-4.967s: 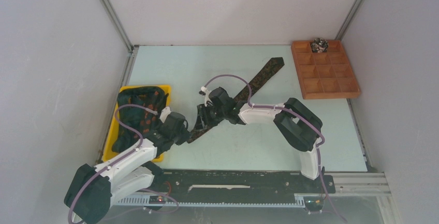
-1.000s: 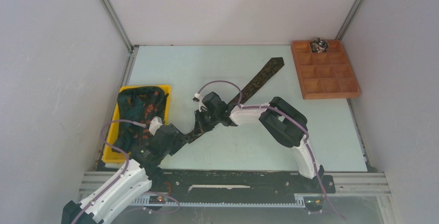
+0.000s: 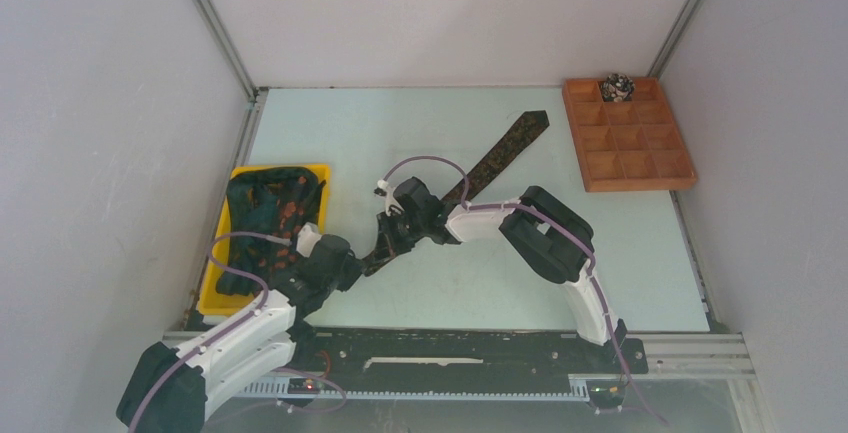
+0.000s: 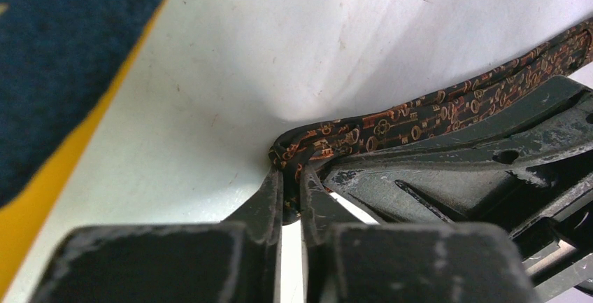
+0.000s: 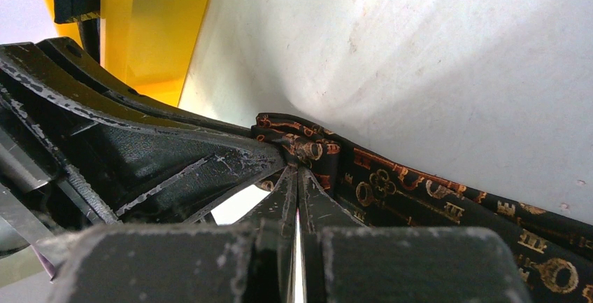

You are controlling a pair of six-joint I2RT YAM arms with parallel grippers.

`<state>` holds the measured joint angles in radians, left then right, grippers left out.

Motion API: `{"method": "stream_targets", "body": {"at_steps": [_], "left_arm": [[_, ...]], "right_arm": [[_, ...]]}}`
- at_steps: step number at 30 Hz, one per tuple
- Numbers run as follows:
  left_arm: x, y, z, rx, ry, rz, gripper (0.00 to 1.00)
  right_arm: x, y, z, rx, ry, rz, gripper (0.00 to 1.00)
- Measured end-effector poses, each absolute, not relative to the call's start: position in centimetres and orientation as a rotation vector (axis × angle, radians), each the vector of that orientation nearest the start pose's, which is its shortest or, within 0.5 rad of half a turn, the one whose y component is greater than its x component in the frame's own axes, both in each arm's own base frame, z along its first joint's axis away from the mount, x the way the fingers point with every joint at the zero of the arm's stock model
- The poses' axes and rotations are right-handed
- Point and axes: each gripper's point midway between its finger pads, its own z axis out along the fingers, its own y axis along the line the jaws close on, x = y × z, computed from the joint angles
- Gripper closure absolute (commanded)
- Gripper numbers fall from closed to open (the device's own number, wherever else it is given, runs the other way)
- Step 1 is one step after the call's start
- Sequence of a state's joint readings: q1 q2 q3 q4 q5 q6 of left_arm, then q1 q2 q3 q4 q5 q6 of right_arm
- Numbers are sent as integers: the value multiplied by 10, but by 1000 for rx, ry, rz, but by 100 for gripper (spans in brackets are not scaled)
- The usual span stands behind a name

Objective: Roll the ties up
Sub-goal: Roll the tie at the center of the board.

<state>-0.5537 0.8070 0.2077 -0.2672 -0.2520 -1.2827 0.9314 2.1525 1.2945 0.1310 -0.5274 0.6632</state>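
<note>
One dark tie (image 3: 492,161) with orange-brown key print lies diagonally across the pale table, pointed end far right. Its near end is folded into a small bunch (image 4: 308,145). My left gripper (image 3: 352,268) (image 4: 290,175) is shut on that bunch, with fabric showing between its fingers. My right gripper (image 3: 386,243) (image 5: 297,168) is shut, fingers flat together, tips against the same folded end (image 5: 301,145) from the other side. The two grippers' fingers nearly touch. More ties (image 3: 262,215) lie heaped in the yellow tray (image 3: 212,288). A small rolled tie (image 3: 617,85) sits in the wooden box.
The wooden compartment box (image 3: 640,158) stands at the far right. The yellow tray lies at the left edge, close to my left arm (image 3: 250,328). Grey walls enclose the table on three sides. A metal rail (image 3: 480,358) runs along the near edge.
The left gripper has stayed shut on the tie's folded end. The right gripper has closed and moved down a little.
</note>
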Motion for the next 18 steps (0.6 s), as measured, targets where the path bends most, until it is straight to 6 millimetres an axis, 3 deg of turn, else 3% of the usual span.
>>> {"method": "stream_targets", "body": {"at_steps": [6, 12, 18], "left_arm": [[198, -117, 15, -974, 2268, -535, 100], [197, -117, 17, -937, 2277, -528, 100], [192, -112, 20, -890, 2312, -487, 100]], "right_arm": [[214, 474, 22, -659, 2526, 1326, 100], [214, 473, 25, -651, 2526, 1327, 81], [218, 469, 44, -632, 2507, 1305, 80]]}}
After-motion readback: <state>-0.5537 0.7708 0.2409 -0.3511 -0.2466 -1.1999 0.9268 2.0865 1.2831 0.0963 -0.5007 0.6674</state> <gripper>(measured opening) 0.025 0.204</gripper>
